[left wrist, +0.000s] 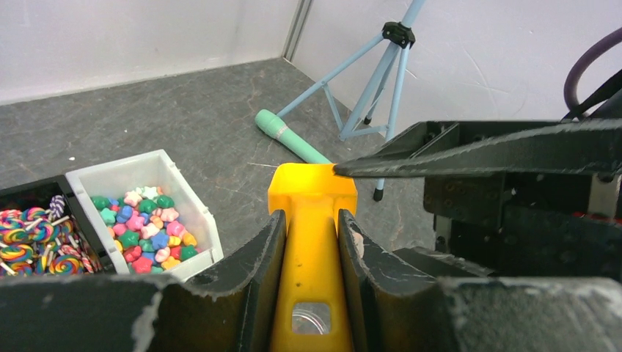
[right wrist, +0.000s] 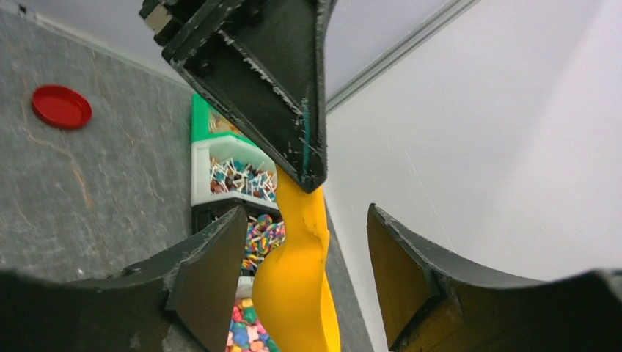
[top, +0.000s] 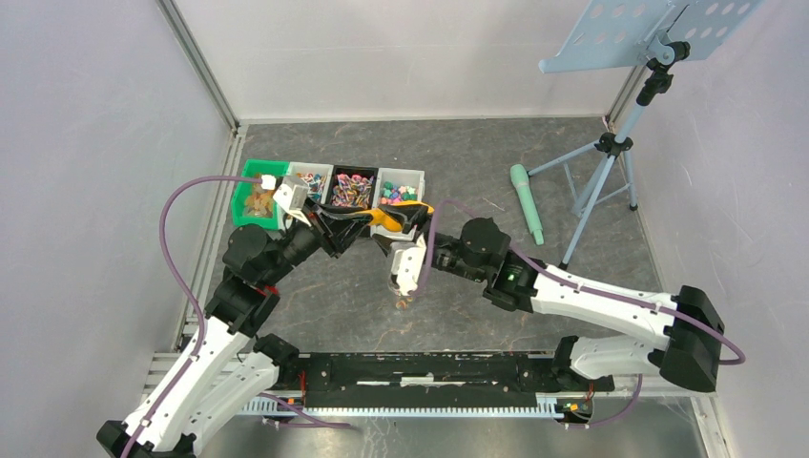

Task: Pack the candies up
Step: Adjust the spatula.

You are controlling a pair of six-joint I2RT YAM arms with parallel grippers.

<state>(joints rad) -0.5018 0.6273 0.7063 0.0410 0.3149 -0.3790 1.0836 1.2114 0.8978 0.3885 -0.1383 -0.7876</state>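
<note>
readable text — none | labels, brands, numbers, signs — none in any view

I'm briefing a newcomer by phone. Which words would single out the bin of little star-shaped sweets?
On the dark grey table, four small plastic bins line the far side. Take the white bin at the row's right end. Unlike the black bin of swirl lollipops beside it, it holds small pastel star-shaped candies.
</note>
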